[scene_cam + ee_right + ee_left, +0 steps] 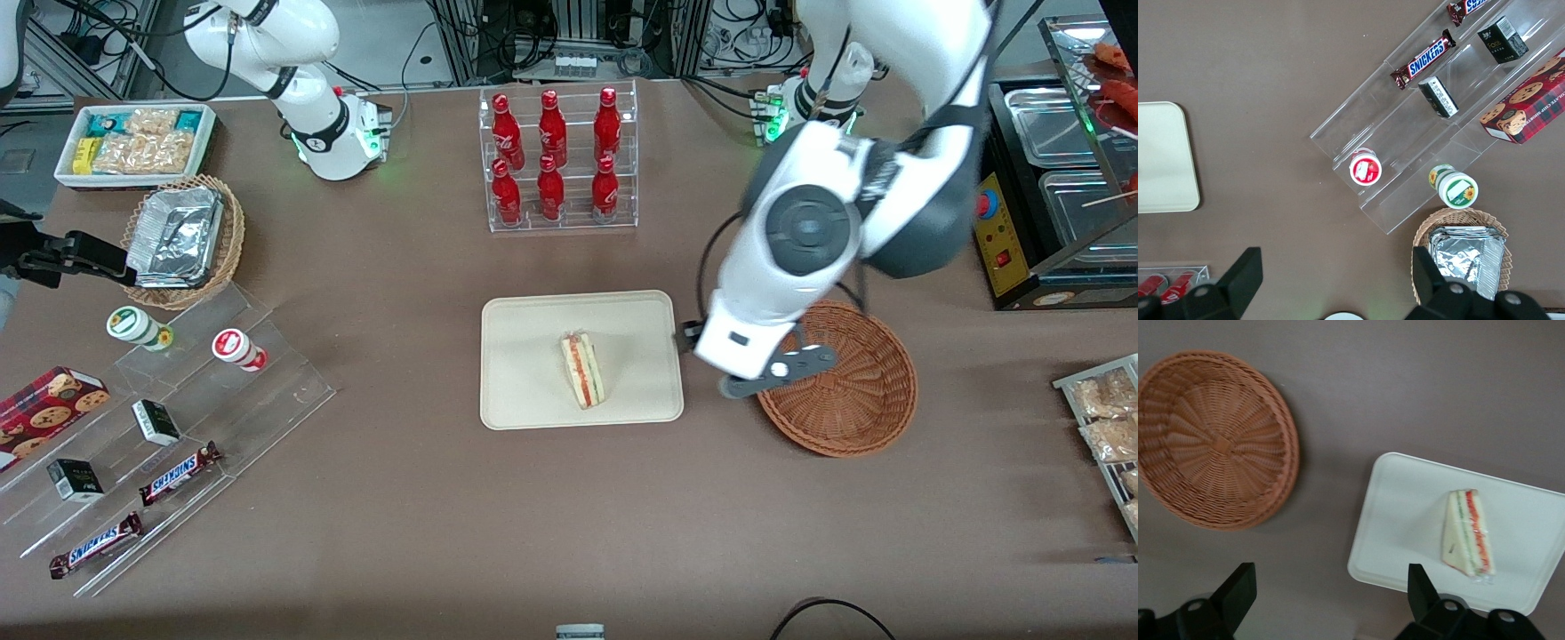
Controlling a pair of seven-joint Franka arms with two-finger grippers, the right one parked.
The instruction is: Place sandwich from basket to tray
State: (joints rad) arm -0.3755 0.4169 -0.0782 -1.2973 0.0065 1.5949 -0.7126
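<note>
Sandwich [581, 370] lay on the tray [524, 391], roughly at its middle, cut edge with the red and green layers facing up, and we saw nothing touching it. We found the gripper [782, 369] up in the air over the bare table between the basket and the tray. In the left wrist view its two dark fingers [1235, 590] stood wide apart with only bare tabletop between them, holding nothing. From that same view we saw the sandwich [1466, 533] resting on the tray [1405, 520] and the basket [1215, 440] just beside the tray, the two apart, with a strip of brown table [533, 516] between them. We could see no contents in the basket.

Farther from the front camera than the tray stood a clear rack of red bottles [556, 160]. Toward the parked arm's end of the table we noted a lighter wicker basket with foil containers [182, 240], a white bin of snack packets [133, 142], and a clear stepped stand [178, 427] bearing candy bars, small boxes and two round tubs. At the working arm's end we saw bagged snacks [1107, 418] at the table edge.
</note>
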